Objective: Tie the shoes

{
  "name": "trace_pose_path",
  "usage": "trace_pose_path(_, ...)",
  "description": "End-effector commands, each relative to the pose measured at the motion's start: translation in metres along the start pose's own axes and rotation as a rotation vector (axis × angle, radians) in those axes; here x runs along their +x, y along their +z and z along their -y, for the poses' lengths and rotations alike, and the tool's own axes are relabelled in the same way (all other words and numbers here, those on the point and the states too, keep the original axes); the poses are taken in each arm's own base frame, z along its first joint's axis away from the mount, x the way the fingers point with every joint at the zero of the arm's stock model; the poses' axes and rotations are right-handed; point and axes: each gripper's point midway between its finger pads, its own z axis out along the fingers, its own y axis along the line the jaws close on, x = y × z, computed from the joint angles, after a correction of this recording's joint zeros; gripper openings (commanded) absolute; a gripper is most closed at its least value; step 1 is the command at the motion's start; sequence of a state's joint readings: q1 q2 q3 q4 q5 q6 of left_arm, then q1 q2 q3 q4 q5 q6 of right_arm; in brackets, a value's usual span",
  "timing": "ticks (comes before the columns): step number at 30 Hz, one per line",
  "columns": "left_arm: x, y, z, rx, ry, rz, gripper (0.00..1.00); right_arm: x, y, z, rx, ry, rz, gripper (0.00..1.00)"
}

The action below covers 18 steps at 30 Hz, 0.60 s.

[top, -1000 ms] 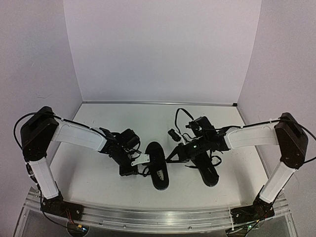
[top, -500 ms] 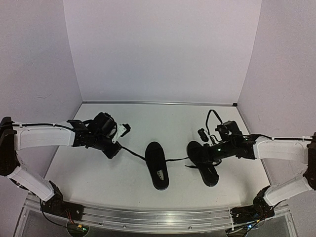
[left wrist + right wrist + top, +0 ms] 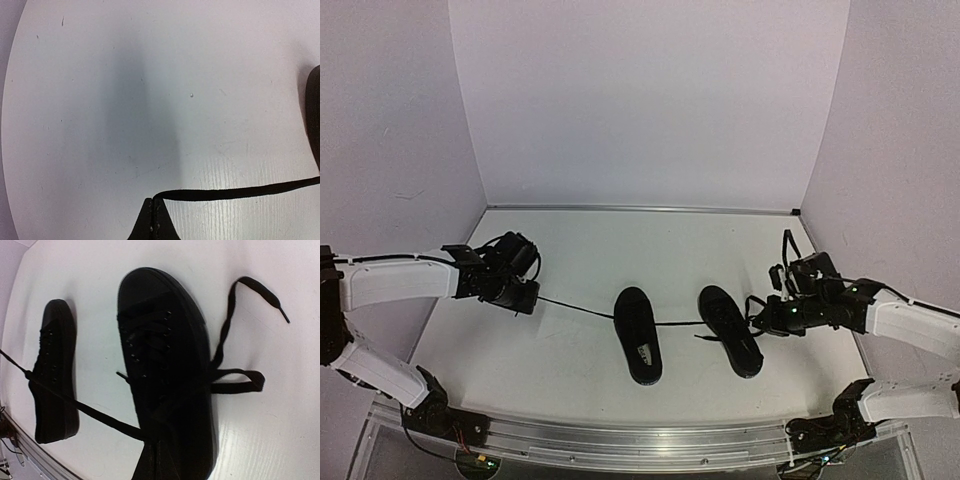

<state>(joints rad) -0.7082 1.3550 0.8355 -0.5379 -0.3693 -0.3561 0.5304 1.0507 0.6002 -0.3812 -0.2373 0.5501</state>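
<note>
Jaws on both arms are pinched shut on the two ends of one lace (image 3: 240, 192). The left jaws hold it far out to the left and the right jaws out to the right, so it runs taut through the labelled shoe (image 3: 638, 335), which lies mid-bench beside the other shoe (image 3: 730, 330). It looks as though a crossing is being drawn tight. Doing that well means pulling evenly and low, so the shoe neither slides nor tips, and easing off once the lace bites. The right-hand stretch passes across the other shoe and could drag it. That shoe's own loose lace (image 3: 230, 310) sprawls on the bench (image 3: 570, 250) near the right jaws, easy to catch by mistake.
</note>
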Motion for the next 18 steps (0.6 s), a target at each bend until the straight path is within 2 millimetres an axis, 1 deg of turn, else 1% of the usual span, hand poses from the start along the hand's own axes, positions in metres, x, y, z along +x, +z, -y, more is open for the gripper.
trace_pose_path(1,0.018,-0.001,-0.014,-0.044,-0.07,-0.032,0.0,0.013,-0.006,0.03,0.14,0.027,-0.017,0.0)
trace_pose_path(5,0.033,0.006,-0.008,-0.021,-0.137,-0.089,0.0,0.012,-0.022,0.044,0.217,0.079,0.015,0.0)
trace_pose_path(7,0.042,0.011,-0.007,-0.021,-0.175,-0.121,0.0,0.015,-0.027,0.049,0.224,0.125,0.04,0.0)
trace_pose_path(10,0.055,0.014,-0.013,-0.06,-0.214,-0.15,0.0,0.027,-0.024,0.057,0.236,0.179,0.032,0.0)
trace_pose_path(13,0.062,0.012,-0.021,-0.091,-0.244,-0.16,0.0,0.034,-0.022,0.064,0.255,0.193,0.023,0.0)
trace_pose_path(18,0.068,0.015,-0.013,-0.051,-0.292,-0.177,0.0,0.041,-0.017,0.07,0.287,0.195,-0.011,0.0)
